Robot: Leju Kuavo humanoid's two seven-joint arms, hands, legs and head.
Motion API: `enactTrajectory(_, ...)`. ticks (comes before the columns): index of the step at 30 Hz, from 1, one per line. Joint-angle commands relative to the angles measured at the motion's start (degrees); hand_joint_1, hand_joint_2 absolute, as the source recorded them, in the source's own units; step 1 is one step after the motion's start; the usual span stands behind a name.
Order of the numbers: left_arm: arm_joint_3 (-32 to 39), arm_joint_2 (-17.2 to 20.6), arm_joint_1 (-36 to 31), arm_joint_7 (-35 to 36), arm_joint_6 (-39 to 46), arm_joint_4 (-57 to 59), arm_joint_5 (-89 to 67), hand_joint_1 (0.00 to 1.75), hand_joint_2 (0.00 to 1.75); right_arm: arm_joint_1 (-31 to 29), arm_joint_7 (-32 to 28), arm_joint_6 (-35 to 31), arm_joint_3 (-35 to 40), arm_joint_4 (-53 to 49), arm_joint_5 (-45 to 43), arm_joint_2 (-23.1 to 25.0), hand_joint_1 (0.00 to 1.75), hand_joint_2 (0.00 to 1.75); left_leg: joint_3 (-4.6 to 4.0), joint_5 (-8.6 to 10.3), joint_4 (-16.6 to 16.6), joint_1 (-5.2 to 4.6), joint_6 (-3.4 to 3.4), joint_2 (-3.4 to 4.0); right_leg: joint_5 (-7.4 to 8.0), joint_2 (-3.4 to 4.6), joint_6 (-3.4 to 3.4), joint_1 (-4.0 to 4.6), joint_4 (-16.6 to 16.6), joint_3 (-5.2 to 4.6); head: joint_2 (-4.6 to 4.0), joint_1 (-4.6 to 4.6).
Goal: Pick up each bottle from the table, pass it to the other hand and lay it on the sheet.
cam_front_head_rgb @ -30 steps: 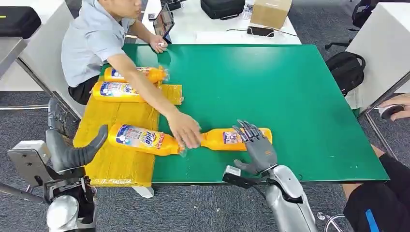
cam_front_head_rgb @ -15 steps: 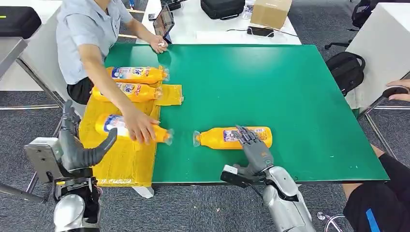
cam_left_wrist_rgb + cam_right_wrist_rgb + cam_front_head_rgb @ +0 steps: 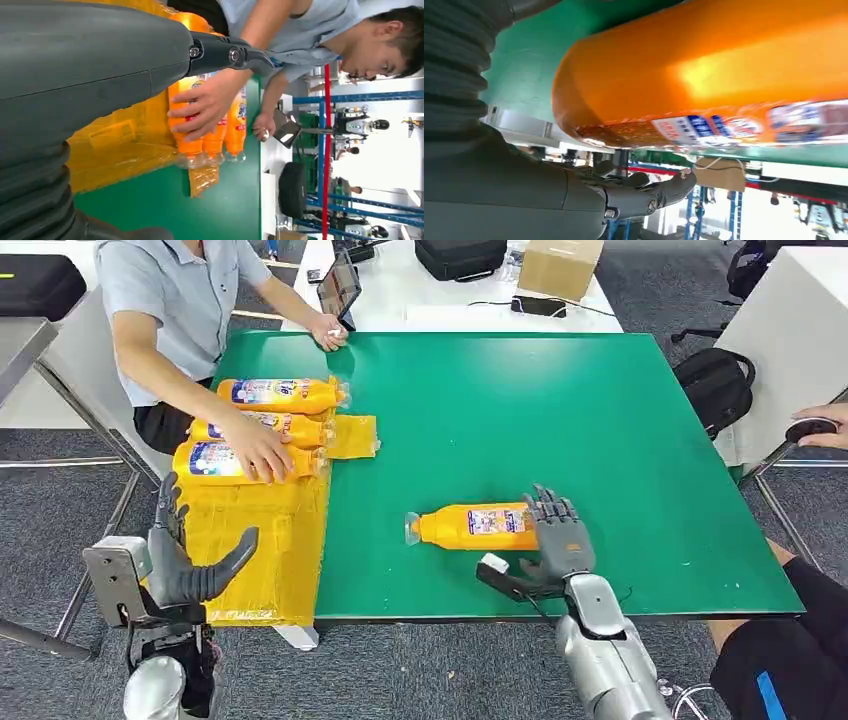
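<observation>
Head view first: a flat green table with a matte top, and at its left edge a crinkled, glossy yellow sheet. Four orange plastic bottles in all, each long and rounded with a blue-and-white label. Three bottles lie side by side on the far end of the sheet, and a person's hand presses down on the nearest of them. The fourth, the lone bottle, lies on its side on the bare green top, clear cap end pointing toward the sheet, well apart from it. The right hand sits at that bottle's base end, dark fingers raised and spread against it, thumb low toward the table edge; it touches but I cannot tell if it grips. The left hand hovers over the sheet's near corner, fingers fanned wide, holding nothing.

Left wrist view: the smooth grey left hand up close, and beyond it the person's hand across the three bottles on the wrinkled yellow sheet.

Right wrist view: the lone bottle, shiny orange and curved, lying on the table right beside the right hand's raised fingers.
</observation>
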Motion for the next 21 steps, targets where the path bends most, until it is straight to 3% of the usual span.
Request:
enactTrajectory(1, 0.3, -0.2, -0.9, 0.2, -0.7, 2.6, 0.6, 0.00, 1.75, -2.6, -0.7, -1.3, -1.5, 7.5, 5.2, -1.3, 0.00, 1.75, 0.19, -0.02, -0.1, -0.02, 0.08, -0.05, -0.04, -0.12, -0.15, 0.02, -0.1, 0.22, 0.00, 0.00)
enactTrajectory(6, 0.6, -0.2, -0.8, 1.3, -1.9, 3.9, 1.9, 0.00, 1.75, -5.7, -1.8, 0.8, -2.1, 11.2, 4.5, 0.8, 0.00, 1.75, 0.22, -0.04, -0.1, -0.01, 0.08, 0.17, 0.01, 0.08, -0.16, 0.03, -0.1, 0.19, 0.00, 0.02)
enactTrajectory(7, 0.3, -0.2, -1.9, -2.6, -3.0, 3.0, 2.8, 0.00, 1.75, -8.5, -2.2, -2.2, -2.9, 13.0, 3.6, 1.0, 0.00, 1.75, 0.17, -0.02, -0.1, -0.02, 0.06, 0.12, 0.00, 0.05, -0.13, 0.02, -0.1, 0.16, 0.00, 0.00)
enactTrajectory(10, -0.6, -0.2, -4.4, 1.8, -3.4, 1.9, 3.4, 0.00, 1.75, -14.1, -2.5, 6.8, -3.3, 18.6, 2.9, 0.0, 0.00, 1.75, 0.12, -0.04, 0.0, -0.02, 0.10, 0.31, 0.05, 0.21, -0.22, 0.03, 0.1, 0.04, 0.00, 0.02)
enactTrajectory(13, -1.6, -0.2, -5.5, 2.3, -3.2, 3.4, 4.7, 0.00, 1.75, -14.4, -6.4, 7.0, -4.4, 23.8, 0.5, -0.4, 0.00, 1.75, 0.09, 0.04, 0.0, 0.02, 0.08, 0.06, 0.10, -0.02, -0.08, 0.05, 0.0, 0.07, 0.00, 0.00)
enactTrajectory(21, -1.9, -0.2, -7.0, 1.6, -4.0, 7.1, 6.9, 0.00, 1.75, -16.0, -5.4, 9.9, -2.2, 29.1, 3.2, -0.5, 0.00, 1.75, 0.29, 0.07, 0.0, 0.02, 0.08, 0.16, 0.08, -0.01, -0.05, 0.05, -0.1, 0.21, 0.00, 0.00)
